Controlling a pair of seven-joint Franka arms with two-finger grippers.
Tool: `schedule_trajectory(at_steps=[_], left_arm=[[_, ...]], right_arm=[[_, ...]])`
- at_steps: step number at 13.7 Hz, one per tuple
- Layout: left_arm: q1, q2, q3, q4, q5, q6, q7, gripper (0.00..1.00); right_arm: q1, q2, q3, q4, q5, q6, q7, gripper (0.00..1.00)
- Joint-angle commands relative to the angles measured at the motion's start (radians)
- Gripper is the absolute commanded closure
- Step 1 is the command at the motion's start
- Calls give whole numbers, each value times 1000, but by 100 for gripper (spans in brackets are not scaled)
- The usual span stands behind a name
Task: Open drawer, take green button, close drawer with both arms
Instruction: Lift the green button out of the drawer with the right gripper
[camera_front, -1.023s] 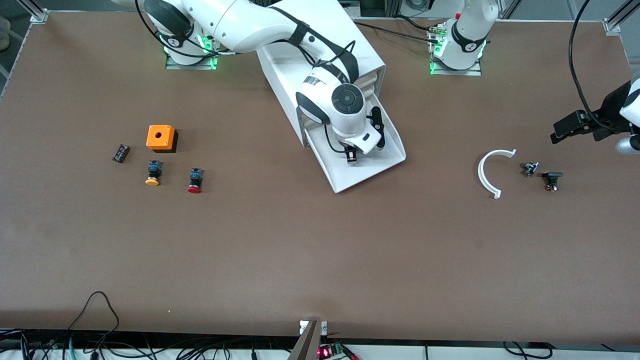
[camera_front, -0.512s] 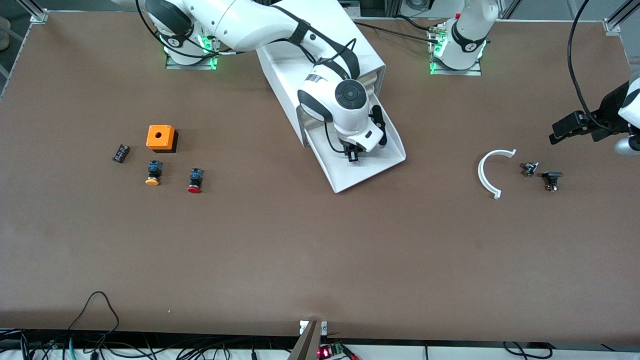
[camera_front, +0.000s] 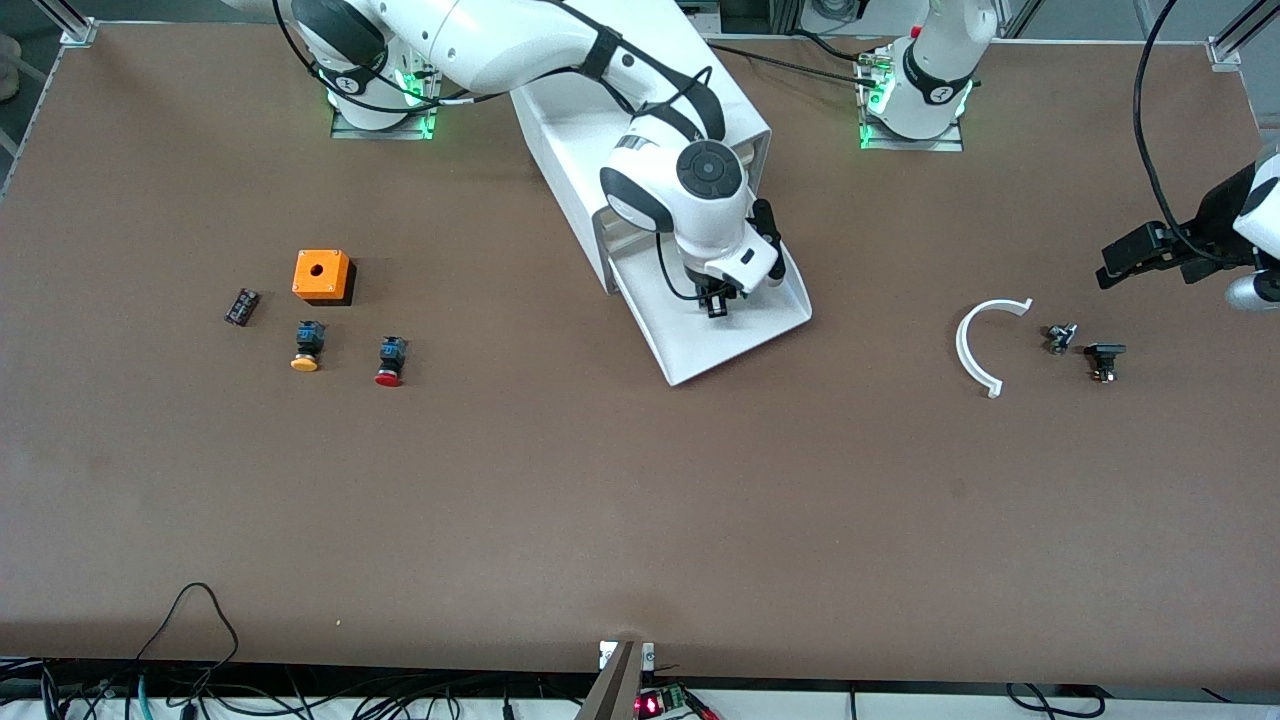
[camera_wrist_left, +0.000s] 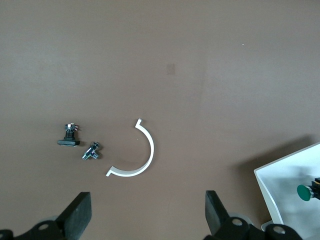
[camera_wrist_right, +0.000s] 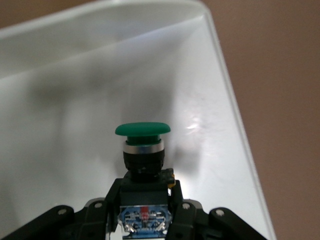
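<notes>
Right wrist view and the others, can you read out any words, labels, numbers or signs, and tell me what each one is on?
No text can be read in any view.
Button: its dark body, clamped in the shut right hand over the open drawer, ends in a see-through blue block with a red part, no label to be seen.
Arm bases: small round markings, too small to read.
Left hand, open over the table: no markings.

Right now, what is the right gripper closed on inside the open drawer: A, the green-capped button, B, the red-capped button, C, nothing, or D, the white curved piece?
A: in the right wrist view the right gripper is shut on the dark body of the green-capped button, over the drawer.
</notes>
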Motion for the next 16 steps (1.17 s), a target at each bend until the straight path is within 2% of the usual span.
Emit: schedule_trajectory(at_steps=[1, 6, 8, 10, 12, 13, 16], left_arm=[[1, -16, -2, -20, -19, 12, 8, 0], [-14, 23, -31, -33, -23, 64, -8, 0], [-49, 49, -34, -74, -25, 124, -31, 0], [-81, 96, -41, -85, -26, 161, -135, 0], [-103, 113, -86, -152, -31, 256, -255, 0], [-111, 129, -112, -195, -31, 315, -312, 0], [-192, 196, -128, -324, -31, 588, -488, 0]], right_arm=[[-18, -80, 9, -4, -18, -30, 88, 80], [-101, -161, -20, -6, -41, -31, 350, 80], [-136, -181, -69, -9, -43, -77, 383, 80], [-167, -219, -131, -11, -40, -166, 430, 79], [-171, -252, -185, -52, -61, -215, 534, 78], [-176, -264, -193, -88, -64, -212, 621, 78], [-207, -264, -193, -128, -60, -205, 980, 77]])
